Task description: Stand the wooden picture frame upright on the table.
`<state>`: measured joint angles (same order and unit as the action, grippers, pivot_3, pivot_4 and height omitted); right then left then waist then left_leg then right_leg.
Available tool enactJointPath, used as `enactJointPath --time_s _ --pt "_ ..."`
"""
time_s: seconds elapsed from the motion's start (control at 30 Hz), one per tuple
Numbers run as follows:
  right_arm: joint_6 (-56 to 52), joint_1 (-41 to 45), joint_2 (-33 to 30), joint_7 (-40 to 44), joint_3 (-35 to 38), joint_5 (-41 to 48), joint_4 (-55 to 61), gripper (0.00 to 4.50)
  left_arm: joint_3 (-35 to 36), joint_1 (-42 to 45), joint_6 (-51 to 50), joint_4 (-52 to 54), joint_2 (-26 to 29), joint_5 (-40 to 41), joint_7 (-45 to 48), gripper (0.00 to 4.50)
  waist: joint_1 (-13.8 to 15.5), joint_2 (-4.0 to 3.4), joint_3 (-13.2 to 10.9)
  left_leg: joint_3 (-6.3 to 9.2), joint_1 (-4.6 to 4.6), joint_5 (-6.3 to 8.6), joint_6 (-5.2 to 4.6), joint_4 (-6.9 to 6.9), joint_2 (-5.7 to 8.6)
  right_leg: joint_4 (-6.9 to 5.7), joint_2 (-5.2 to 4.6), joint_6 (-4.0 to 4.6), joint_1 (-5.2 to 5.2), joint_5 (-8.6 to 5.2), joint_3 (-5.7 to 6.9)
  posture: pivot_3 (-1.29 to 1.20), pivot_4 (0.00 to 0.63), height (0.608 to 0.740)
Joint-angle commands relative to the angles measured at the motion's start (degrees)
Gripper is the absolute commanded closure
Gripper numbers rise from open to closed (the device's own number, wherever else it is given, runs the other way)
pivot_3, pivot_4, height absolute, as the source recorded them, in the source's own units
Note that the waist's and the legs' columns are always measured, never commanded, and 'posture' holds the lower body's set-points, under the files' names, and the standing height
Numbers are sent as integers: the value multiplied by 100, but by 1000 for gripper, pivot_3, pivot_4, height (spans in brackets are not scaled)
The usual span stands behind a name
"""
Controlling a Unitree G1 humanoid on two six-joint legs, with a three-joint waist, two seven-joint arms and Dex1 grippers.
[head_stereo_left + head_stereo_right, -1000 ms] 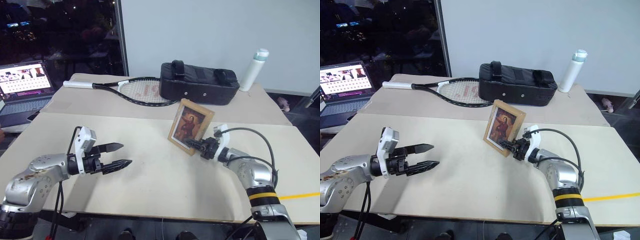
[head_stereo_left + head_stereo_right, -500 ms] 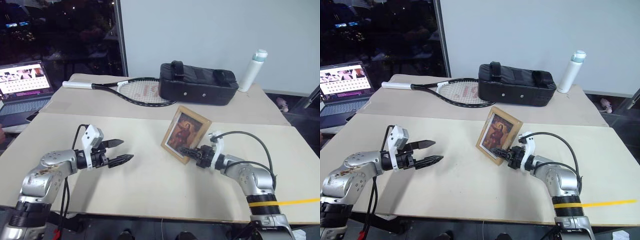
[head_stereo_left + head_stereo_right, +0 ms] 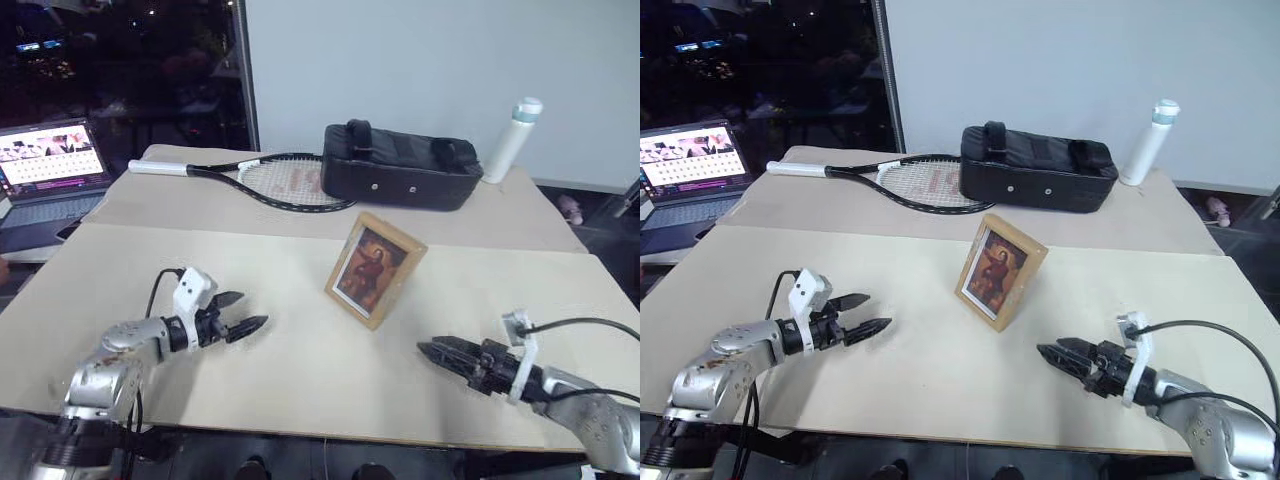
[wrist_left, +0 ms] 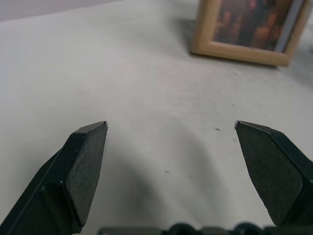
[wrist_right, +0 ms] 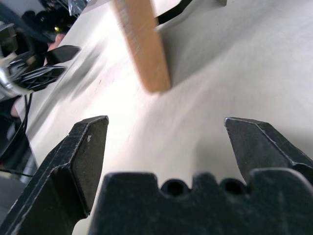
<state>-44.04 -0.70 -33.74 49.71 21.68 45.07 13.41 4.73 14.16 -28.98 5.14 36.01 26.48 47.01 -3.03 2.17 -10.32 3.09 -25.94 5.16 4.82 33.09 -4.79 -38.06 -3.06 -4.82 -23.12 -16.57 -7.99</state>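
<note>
- From the head views, the wooden picture frame point(image 3: 375, 268) is standing upright mid-table point(image 3: 300, 380), nothing touching it. The right gripper point(image 3: 452, 358), clamped on its corner a moment ago, is now sitting back at five o'clock from it, fingers apart.
- Left wrist view: the left gripper point(image 4: 171, 147) is hanging wide apart, frame at one o'clock.
- Right wrist view: the frame's edge is standing free, so the job looks done.

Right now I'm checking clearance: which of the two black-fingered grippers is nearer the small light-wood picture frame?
The right gripper: it sits close below the upright small light-wood picture frame, while the left gripper is farther off across bare tabletop.
</note>
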Motion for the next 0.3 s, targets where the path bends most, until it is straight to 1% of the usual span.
enactJointPath --time_s 0.03,0.17,0.23,0.3 --pt "1362 7 23 -278 593 -583 382 36 196 125 28 166 -223 8 -396 0 -8 -1 0 -1 0 0 0 8 0 0 0 0 1 4 0 0 150 721" --pt "2132 12 114 -609 456 -1214 296 36 202 255 110 122 -361 -37 -527 0 -1 4 3 -2 -4 0 0 36 1 5 -3 20 11 -5 0 0 150 721" --pt "2240 55 165 -754 378 -1325 267 36 155 307 157 68 -355 -87 -506 0 -3 3 3 -2 -6 0 -1 32 1 4 -3 5 10 4 -1 0 150 721" --pt "2281 126 199 -860 353 -1353 218 36 45 409 -99 -18 -268 -31 -356 0 -2 3 3 -2 -6 -1 -1 21 1 4 -3 -4 8 7 0 0 150 721"
